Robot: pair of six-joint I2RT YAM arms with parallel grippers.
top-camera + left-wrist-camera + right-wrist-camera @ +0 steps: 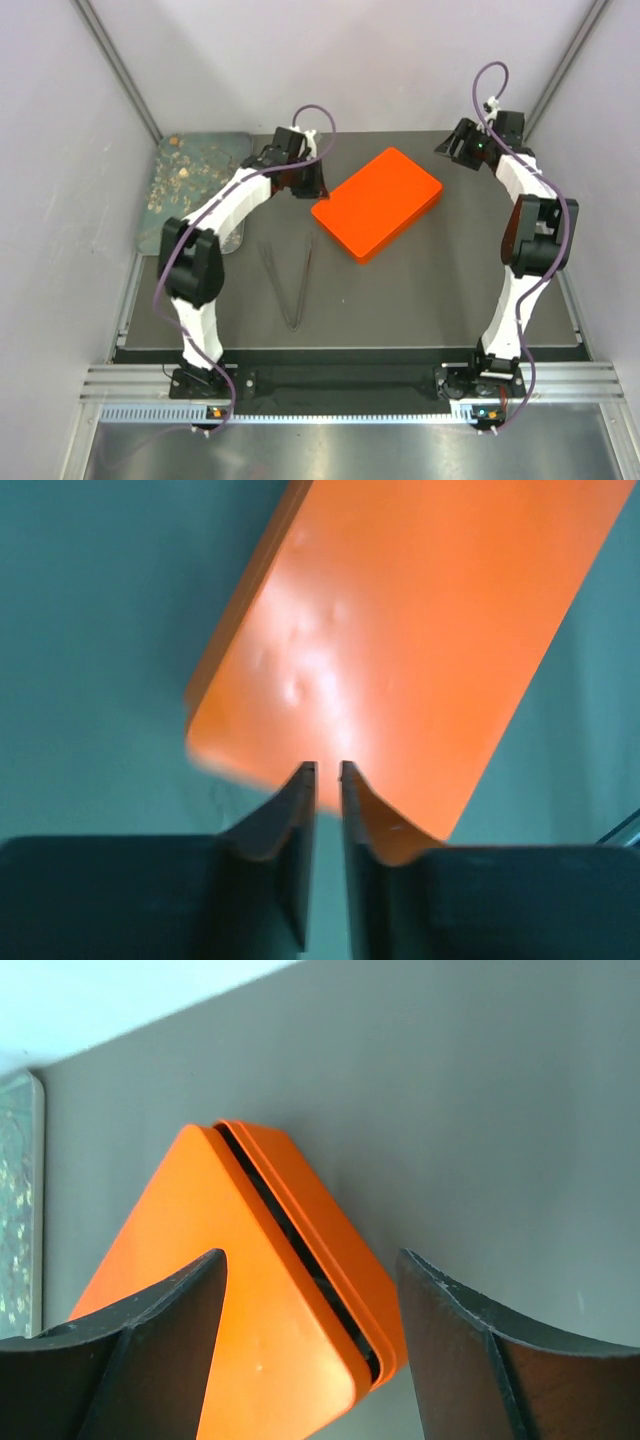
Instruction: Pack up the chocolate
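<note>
The dark table (420,300) bears an orange box (378,203), metal tongs (290,280) and a stained tray (190,180).
</note>
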